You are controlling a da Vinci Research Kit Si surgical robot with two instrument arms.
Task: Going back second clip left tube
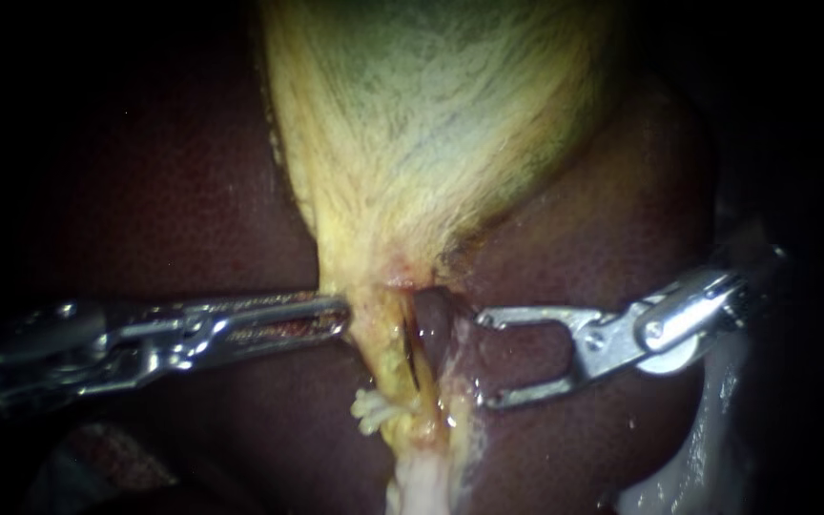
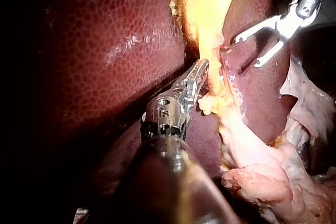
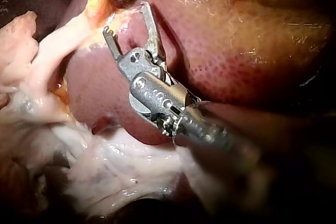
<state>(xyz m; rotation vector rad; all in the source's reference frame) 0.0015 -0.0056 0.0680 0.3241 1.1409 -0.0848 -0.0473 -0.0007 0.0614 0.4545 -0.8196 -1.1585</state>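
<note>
Your right instrument's pincer (image 1: 481,358) stands wide open and empty beside the tubes (image 1: 393,355), so back it straight out, clear of the liver (image 1: 622,219).

The dark red, finely mottled liver (image 1: 145,191) fills most of the endoscope view, its surface wet and glinting. On it lies the gallbladder (image 1: 431,114), yellow with a greenish patch, narrowing downward to a thin neck. In the wrist views a mass of pale, pinkish-white loose tissue (image 3: 105,171) lies bunched against the liver's rounded edge.
</note>
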